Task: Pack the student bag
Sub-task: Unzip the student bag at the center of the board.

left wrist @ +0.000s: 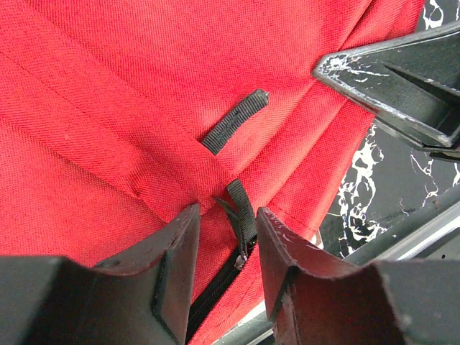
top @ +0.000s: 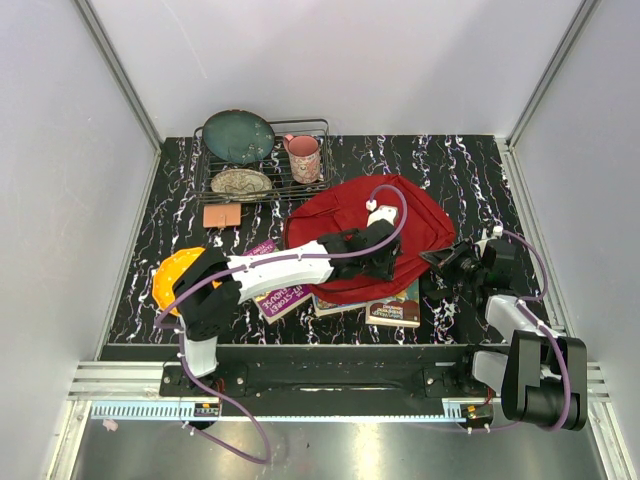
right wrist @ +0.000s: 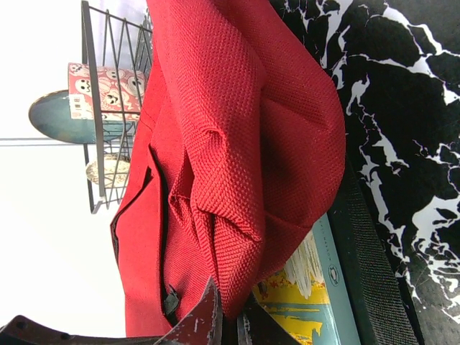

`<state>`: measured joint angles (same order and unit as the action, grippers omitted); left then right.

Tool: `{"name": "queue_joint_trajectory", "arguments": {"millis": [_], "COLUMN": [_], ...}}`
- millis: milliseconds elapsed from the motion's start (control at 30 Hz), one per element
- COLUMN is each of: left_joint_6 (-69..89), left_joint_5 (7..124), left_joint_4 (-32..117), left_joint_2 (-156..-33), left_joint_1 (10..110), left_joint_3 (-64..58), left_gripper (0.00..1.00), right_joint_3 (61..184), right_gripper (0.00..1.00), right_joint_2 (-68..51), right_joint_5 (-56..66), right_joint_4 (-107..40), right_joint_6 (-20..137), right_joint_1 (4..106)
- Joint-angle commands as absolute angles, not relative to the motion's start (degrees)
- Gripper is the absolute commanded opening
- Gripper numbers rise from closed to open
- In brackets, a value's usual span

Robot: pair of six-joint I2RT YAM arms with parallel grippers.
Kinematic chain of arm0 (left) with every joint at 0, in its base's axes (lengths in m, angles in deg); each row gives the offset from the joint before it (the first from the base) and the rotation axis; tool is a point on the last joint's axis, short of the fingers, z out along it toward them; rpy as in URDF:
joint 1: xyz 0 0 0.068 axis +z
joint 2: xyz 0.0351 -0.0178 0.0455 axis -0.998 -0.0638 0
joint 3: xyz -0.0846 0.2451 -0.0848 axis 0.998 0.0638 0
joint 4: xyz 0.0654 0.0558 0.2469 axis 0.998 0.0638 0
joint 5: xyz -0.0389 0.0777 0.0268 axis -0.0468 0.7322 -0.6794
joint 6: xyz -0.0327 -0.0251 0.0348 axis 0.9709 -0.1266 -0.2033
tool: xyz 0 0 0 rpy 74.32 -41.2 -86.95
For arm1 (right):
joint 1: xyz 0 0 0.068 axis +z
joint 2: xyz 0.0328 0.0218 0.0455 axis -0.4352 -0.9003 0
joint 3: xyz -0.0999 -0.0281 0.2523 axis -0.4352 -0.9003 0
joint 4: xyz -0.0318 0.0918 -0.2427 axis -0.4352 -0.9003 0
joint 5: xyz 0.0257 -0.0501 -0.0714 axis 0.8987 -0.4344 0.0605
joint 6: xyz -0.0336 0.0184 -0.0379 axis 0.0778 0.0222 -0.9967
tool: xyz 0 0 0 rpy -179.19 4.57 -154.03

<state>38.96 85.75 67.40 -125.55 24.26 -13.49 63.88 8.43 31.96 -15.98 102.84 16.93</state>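
The student bag (top: 400, 210), a dark-red fabric backpack, lies flat in the middle of the table. My left gripper (top: 383, 262) hangs over its near edge. In the left wrist view the left gripper (left wrist: 226, 223) is open, its fingers (left wrist: 180, 244) standing either side of a black zip pull (left wrist: 243, 212) at the end of a black zip, with a gap on both sides. At the bag's right corner my right gripper (top: 441, 258) is shut on a fold of the red fabric (right wrist: 237, 237); its fingertips (right wrist: 212, 316) pinch the fold's lower edge. The right gripper's black fingers (left wrist: 388, 72) also show at the top right of the left wrist view.
Books (top: 393, 308) lie under the bag's near edge, one with a yellow and teal cover (right wrist: 316, 295), and a purple book (top: 280, 298) lies under the left arm. A yellow round thing (top: 175, 275) is at the left. At the back a wire rack (top: 262, 190) holds a teal plate (top: 238, 135), a pink mug (top: 303, 157) and a patterned bowl (top: 240, 182).
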Motion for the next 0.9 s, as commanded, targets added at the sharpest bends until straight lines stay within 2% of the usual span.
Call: {"name": "queue_joint_trajectory", "arguments": {"millis": [0, 333, 433, 633, 733, 867], "left_joint_6": [39.30, 37.71, 37.63, 37.89, 38.06, 37.37], "left_joint_5": [86.92, 86.83, 86.92, 87.97, 88.33, 87.89], "left_joint_4": [67.62, 70.08, 70.25, 70.52, 70.61, 70.52], "left_joint_2": [-126.23, -128.96, -129.31, -129.05, -128.87, -129.05], "left_joint_1": [23.85, 23.85, 23.85, 23.85, 23.85, 23.85], "left_joint_3": [-15.26, -18.25, -18.34, -17.90, -17.72, -18.25], "left_gripper": [0.41, 0.41, 0.33, 0.24, 0.24, 0.09], "right_joint_3": [66.16, 66.42, 66.60, 66.51, 66.51, 66.60], "right_gripper": [0.04, 0.03, 0.03, 0.03, 0.03, 0.02], "right_joint_2": [9.95, 10.04, 10.04, 9.95, 9.95, 9.77], "right_joint_5": [34.62, 34.97, 35.14, 34.88, 34.71, 34.53], "right_joint_4": [-15.24, -15.42, -15.59, -15.59, -15.68, -15.68], "right_joint_6": [101.74, 101.74, 101.65, 101.74, 101.66, 101.74], "right_joint_1": [17.89, 17.98, 17.98, 17.98, 17.98, 17.98]}}
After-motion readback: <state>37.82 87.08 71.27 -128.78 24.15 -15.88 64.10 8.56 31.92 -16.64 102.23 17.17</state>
